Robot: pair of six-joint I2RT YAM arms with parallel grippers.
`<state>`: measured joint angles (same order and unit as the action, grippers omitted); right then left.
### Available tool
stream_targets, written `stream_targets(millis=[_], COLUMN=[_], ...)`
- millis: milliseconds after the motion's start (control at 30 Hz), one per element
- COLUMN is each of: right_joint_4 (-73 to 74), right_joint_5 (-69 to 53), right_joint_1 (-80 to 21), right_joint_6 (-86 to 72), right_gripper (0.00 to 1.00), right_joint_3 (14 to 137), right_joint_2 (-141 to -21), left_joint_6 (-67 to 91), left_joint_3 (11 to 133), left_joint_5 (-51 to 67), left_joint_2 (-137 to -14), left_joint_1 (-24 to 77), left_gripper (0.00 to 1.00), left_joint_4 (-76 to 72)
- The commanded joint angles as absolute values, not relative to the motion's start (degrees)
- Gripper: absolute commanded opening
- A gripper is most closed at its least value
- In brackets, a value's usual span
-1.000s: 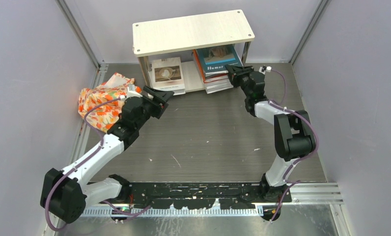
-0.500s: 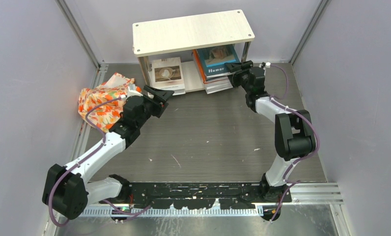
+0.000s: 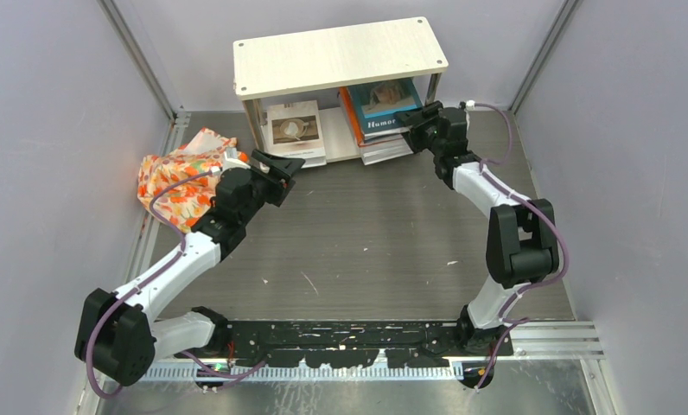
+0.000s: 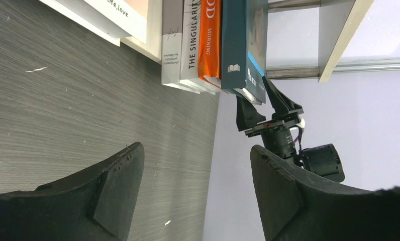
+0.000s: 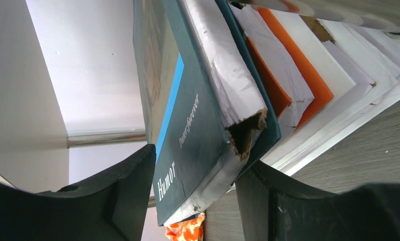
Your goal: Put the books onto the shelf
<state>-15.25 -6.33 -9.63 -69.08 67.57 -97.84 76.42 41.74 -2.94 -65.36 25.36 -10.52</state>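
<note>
The right gripper point(image 3: 410, 124) sits at the near right corner of the teal "Humor" paperback point(image 3: 382, 97). Its fingers are spread and the book's battered corner pokes between them, nothing clamped. That book tops the stack on the lower board of the pale-wood two-tier shelf point(image 3: 340, 54), its long axis running back under the top board and its near end jutting past the front edge. Any nudge looks to go straight ahead, and the right arm is nearer. The left gripper point(image 3: 285, 164) hovers open and empty near the beige coffee-cup book point(image 3: 294, 128).
</note>
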Motion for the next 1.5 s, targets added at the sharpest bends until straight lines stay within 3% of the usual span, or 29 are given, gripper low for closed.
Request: stream_targets(millis=[0, 633, 1467], right_joint_4=[-10.1, 18.4, 26.2], right_joint_5=[-5.2, -6.9, -5.0], right_joint_1=[-9.5, -9.5, -10.3], right_joint_6=[-65.5, -55.3, -51.5], right_gripper=[0.63, 0.68, 0.70], right_joint_3=[72.6, 91.0, 93.0], right_joint_2=[-93.8, -99.9, -96.8], left_joint_6=[75.8, 76.9, 79.3], left_joint_3=[43.0, 42.5, 38.8], left_joint_5=[-2.6, -2.6, -3.3], left_joint_2=[-64.5, -63.1, -59.6], left_joint_1=[24.8, 24.5, 24.4], left_gripper=[0.77, 0.77, 0.77], left_joint_4=[-13.6, -14.1, -15.8])
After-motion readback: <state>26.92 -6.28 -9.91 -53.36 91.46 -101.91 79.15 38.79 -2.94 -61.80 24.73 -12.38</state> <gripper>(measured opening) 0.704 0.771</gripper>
